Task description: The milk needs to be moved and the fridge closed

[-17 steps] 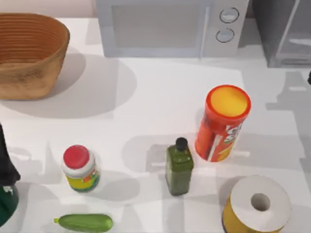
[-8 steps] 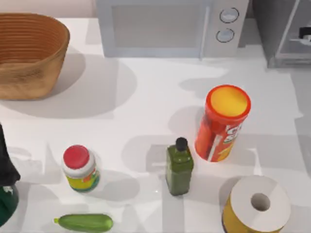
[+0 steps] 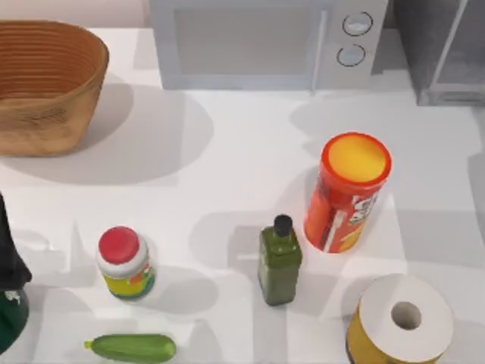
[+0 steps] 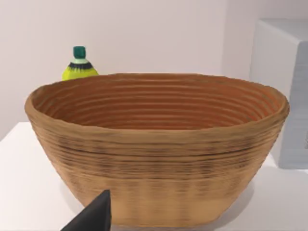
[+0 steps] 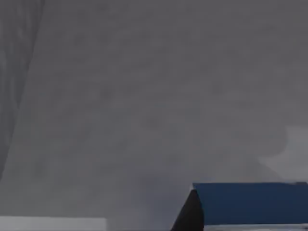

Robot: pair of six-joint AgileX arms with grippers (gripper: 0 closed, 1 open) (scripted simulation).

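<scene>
Milk (image 5: 250, 203) blue top touching right fingers (image 5: 190, 217), grey fridge (image 5: 144, 96) wall behind

Microwave (image 3: 265, 42) rear centre; fridge (image 3: 447, 49) right of it; basket (image 3: 45, 83) left.

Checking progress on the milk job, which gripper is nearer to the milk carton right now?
Right. The milk's blue top sits right next to a finger in the right wrist view, facing a grey surface. The left arm is parked at the table's left edge, facing the basket.
</scene>
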